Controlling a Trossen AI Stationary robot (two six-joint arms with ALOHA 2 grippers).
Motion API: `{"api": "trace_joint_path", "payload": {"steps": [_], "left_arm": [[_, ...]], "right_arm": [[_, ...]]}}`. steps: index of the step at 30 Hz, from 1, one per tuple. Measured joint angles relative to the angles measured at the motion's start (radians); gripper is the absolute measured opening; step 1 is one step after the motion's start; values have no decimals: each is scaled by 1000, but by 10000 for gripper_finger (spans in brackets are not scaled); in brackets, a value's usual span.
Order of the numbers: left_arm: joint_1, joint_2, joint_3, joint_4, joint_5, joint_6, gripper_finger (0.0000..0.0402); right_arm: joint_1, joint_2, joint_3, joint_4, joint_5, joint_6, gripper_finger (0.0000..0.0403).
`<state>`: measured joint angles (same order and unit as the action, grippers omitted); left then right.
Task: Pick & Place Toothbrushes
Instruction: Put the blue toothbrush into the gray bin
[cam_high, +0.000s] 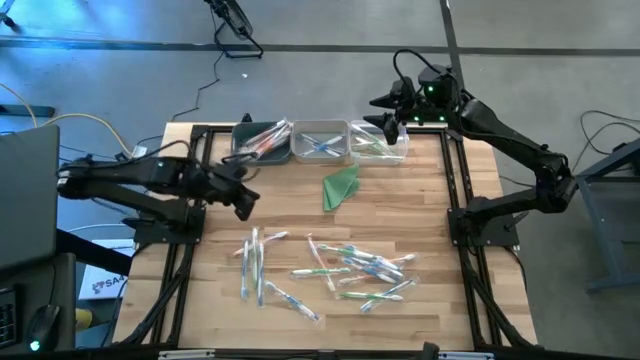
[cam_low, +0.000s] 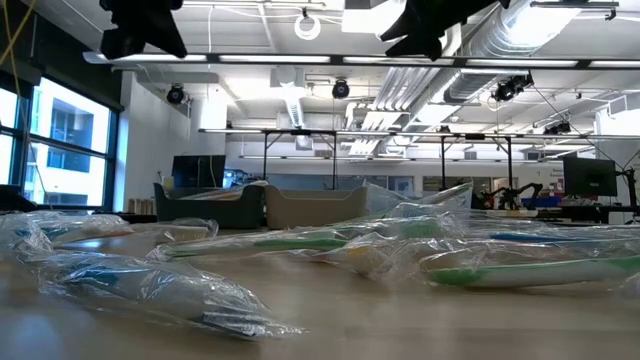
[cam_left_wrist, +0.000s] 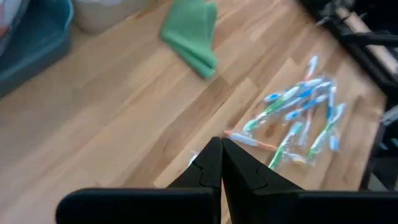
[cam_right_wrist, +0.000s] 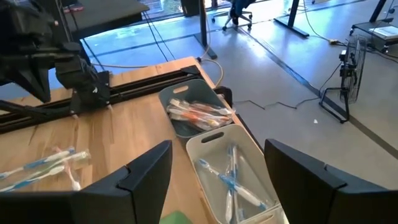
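Sorting: partly done, most toothbrushes unsorted.
Left gripper: fingers pressed together, empty.
Loose toothbrushes: scattered just ahead of it.
Right gripper: spread, empty, over bins.
Bins: few brushes each.

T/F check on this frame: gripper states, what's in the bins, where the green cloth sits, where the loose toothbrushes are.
1. The left gripper is shut and holds nothing. True.
2. The right gripper is shut. False: it is open, over the bins.
3. The grey bin holds blue toothbrushes. False: its toothbrushes are orange; the blue ones lie in the white bin.
4. The green cloth lies on the table, between the bins and the loose toothbrushes. True.
5. The clear bin holds green toothbrushes. True.
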<state>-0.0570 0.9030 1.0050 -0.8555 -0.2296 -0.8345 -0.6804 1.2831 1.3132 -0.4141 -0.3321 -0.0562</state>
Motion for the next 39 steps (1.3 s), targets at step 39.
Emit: {"api": "trace_joint_path", "payload": {"steps": [39], "left_arm": [[-319,227,0,-128,190,-1036,0]], "right_arm": [[0,0,0,-1,106,-80,247]]}}
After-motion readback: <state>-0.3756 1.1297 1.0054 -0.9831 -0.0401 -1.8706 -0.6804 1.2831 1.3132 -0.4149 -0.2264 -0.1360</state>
